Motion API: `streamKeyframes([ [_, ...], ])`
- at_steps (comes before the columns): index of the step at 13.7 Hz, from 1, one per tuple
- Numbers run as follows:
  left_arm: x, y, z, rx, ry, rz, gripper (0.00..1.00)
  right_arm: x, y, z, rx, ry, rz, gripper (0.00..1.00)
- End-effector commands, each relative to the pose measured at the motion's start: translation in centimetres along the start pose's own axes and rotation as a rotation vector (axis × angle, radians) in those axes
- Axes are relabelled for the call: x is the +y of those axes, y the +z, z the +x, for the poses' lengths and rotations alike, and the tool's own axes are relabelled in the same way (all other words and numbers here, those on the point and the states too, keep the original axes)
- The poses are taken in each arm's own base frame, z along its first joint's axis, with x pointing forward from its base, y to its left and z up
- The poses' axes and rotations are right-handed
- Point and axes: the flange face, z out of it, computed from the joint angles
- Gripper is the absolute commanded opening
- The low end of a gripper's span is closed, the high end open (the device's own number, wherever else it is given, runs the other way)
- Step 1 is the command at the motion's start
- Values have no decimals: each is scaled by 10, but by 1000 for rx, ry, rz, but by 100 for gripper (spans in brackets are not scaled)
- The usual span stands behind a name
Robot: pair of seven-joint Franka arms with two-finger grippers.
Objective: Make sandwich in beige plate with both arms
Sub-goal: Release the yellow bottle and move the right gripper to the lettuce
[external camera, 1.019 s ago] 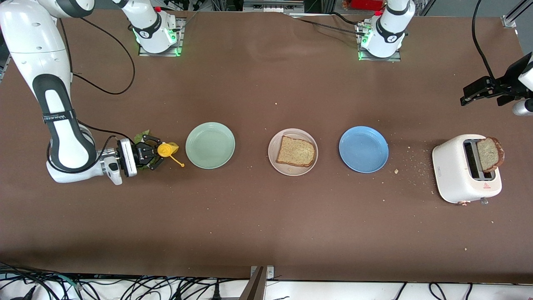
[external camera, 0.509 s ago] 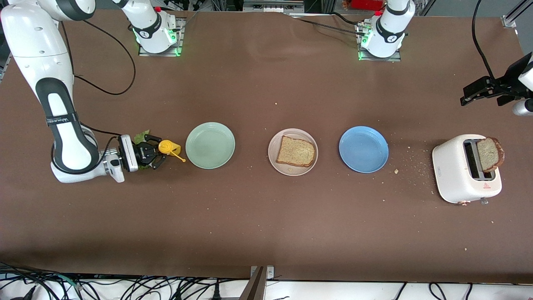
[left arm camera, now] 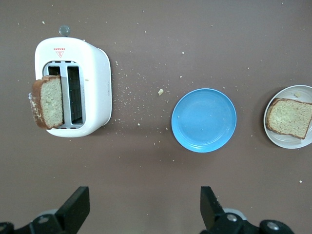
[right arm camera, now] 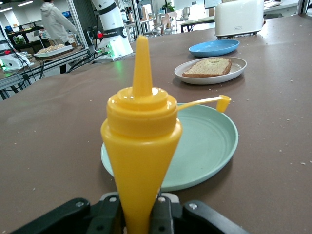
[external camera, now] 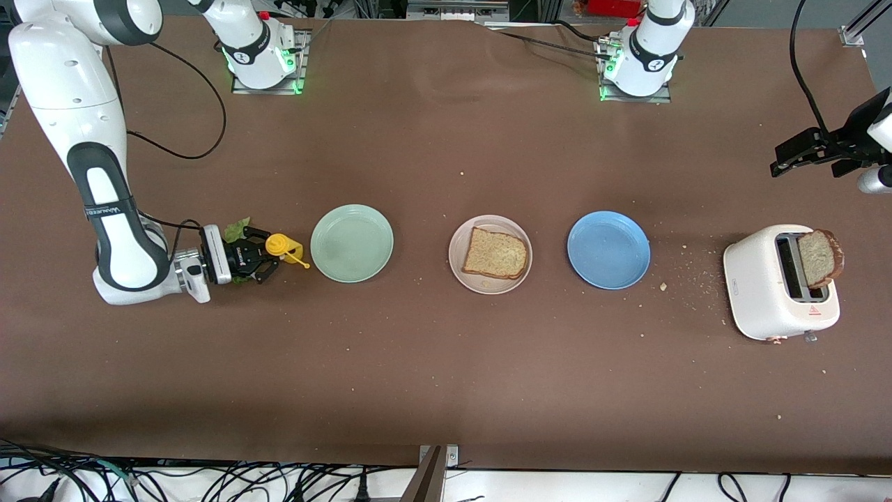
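Beige plate (external camera: 490, 282), carrying one bread slice (external camera: 495, 254), is sitting mid-table, well apart from both grippers. Right gripper (external camera: 268, 256) is pinching a yellow squeeze bottle (external camera: 280, 247) beside the mint-green plate (external camera: 352, 243). Left gripper (left arm camera: 141, 212) is hanging spread wide above the table near the toaster (external camera: 775, 289), waiting.

Materials and finishes, items on brown matt surface (external camera: 432, 376)

Yellow squeeze bottle (right arm camera: 141, 146): smooth, slightly glossy plastic. Mint-green plate (external camera: 352, 243), beige plate (external camera: 459, 268), blue plate (external camera: 608, 249): smooth, satin. Bread slice (external camera: 495, 254): rough, porous crumb. Toaster (external camera: 756, 279): smooth white casing, low sheen. Arm shells: glossy white.
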Motion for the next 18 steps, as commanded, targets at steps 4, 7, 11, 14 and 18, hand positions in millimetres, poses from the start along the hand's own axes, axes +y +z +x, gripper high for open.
streamKeyframes([
  [4,5,-3,4,5,5,-15,100,0,-4,-1,29,0,-11,85],
  [7,5,-7,4,13,8,-16,100,-2,-11,0,17,52,-9,100],
  [11,5,-7,4,15,7,-16,100,-9,-56,38,-126,212,-8,100],
  [14,7,-7,4,14,8,-16,100,-19,-94,73,-295,398,-45,100],
  [18,6,-7,4,15,7,-16,100,-29,-133,103,-502,546,-235,100],
])
